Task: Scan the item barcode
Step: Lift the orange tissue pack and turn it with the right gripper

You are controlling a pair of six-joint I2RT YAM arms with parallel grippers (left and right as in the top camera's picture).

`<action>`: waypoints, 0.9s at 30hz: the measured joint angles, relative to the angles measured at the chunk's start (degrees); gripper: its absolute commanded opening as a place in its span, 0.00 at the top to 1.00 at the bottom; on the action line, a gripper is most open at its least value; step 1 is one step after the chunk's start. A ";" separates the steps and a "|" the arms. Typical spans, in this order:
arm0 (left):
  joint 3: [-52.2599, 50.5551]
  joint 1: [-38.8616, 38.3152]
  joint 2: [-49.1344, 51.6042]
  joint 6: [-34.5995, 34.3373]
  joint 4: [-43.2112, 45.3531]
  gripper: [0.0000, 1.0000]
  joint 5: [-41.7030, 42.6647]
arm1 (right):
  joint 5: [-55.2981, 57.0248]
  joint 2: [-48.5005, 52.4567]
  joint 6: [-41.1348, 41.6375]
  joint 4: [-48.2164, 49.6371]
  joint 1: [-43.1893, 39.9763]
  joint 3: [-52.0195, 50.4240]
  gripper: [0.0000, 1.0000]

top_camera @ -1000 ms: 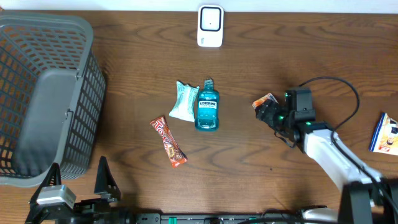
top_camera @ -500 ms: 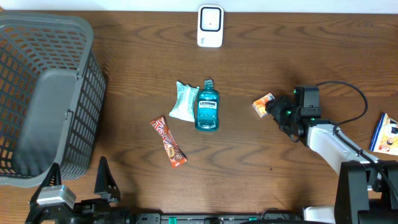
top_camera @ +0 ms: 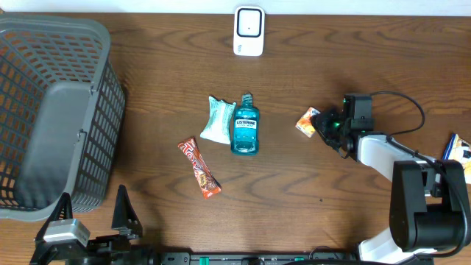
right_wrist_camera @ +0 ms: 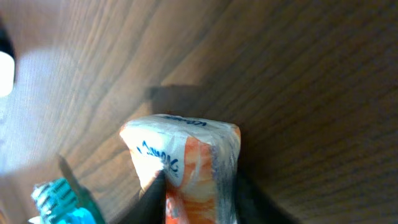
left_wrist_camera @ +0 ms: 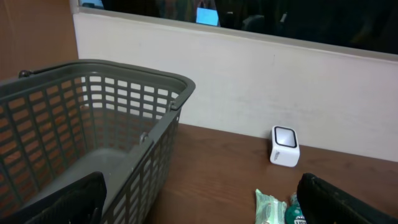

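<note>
A small orange-and-white packet (top_camera: pixel 307 121) lies right of the table's middle. My right gripper (top_camera: pixel 324 124) reaches it from the right. In the right wrist view the packet (right_wrist_camera: pixel 186 165) fills the gap between the two dark fingers (right_wrist_camera: pixel 149 199), which are still closing on it. The white barcode scanner (top_camera: pixel 249 31) stands at the far edge, also seen in the left wrist view as a white box (left_wrist_camera: pixel 285 147) by the wall. My left gripper (left_wrist_camera: pixel 199 208) hangs wide open at the near left, holding nothing.
A teal mouthwash bottle (top_camera: pixel 245 126) lies beside a pale green wipes pack (top_camera: pixel 217 119) mid-table. A red candy bar (top_camera: pixel 199 168) lies nearer the front. A grey basket (top_camera: pixel 51 110) fills the left side. A blue-and-white pack (top_camera: pixel 458 149) sits at the right edge.
My right gripper has come down onto the orange-and-white packet and is closing its fingers on it. The packet has shifted slightly left. The left arm has not moved.
</note>
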 measured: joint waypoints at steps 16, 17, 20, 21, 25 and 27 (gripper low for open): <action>0.00 0.00 0.00 -0.02 0.02 0.02 0.00 | -49.90 5.11 -27.23 18.95 -6.51 -3.32 0.99; 0.00 0.00 0.00 -0.02 0.02 0.02 0.00 | -53.92 5.11 -27.89 19.93 -6.67 -3.32 0.99; 0.00 0.00 0.00 0.00 0.02 0.02 0.00 | -65.46 5.09 -28.65 21.53 -6.25 -3.32 0.99; 0.00 0.00 0.00 0.00 0.02 0.02 0.00 | -67.06 5.09 -28.63 21.59 -5.99 -3.32 0.99; 0.00 0.00 0.00 0.00 0.02 0.02 0.00 | -70.23 5.09 -27.76 21.57 -3.58 -3.32 0.99; 0.00 0.00 0.00 0.00 0.02 0.02 0.00 | -71.08 5.09 -26.10 21.55 -0.94 -3.32 0.99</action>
